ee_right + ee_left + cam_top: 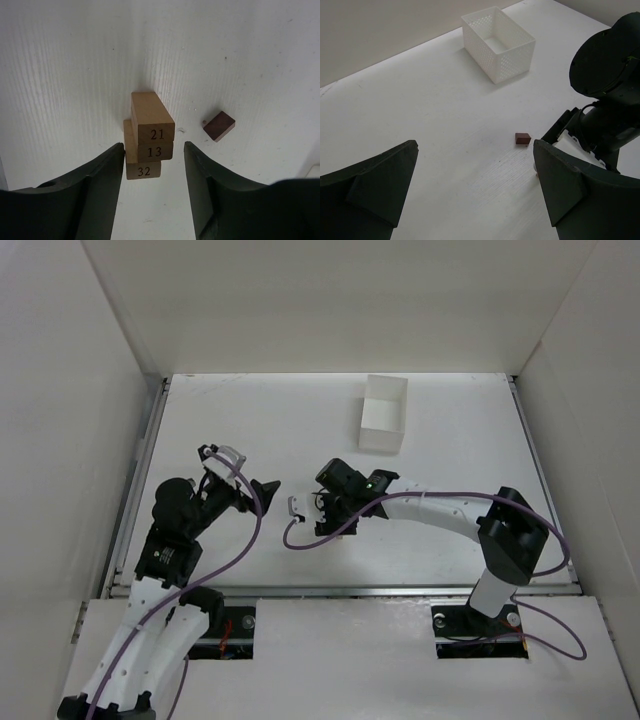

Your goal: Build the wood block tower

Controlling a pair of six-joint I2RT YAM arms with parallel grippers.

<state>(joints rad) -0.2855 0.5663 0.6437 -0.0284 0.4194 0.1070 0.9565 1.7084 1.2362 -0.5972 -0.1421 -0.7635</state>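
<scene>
Tan blocks; reddish-brown block

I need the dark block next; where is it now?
In the right wrist view the dark block lies on the table, right of the tan stack and apart from it.

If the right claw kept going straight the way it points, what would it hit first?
Likely the stack of tan blocks, centred just ahead of the right gripper; the dark block lies off to one side. Depth is hard to judge.
</scene>
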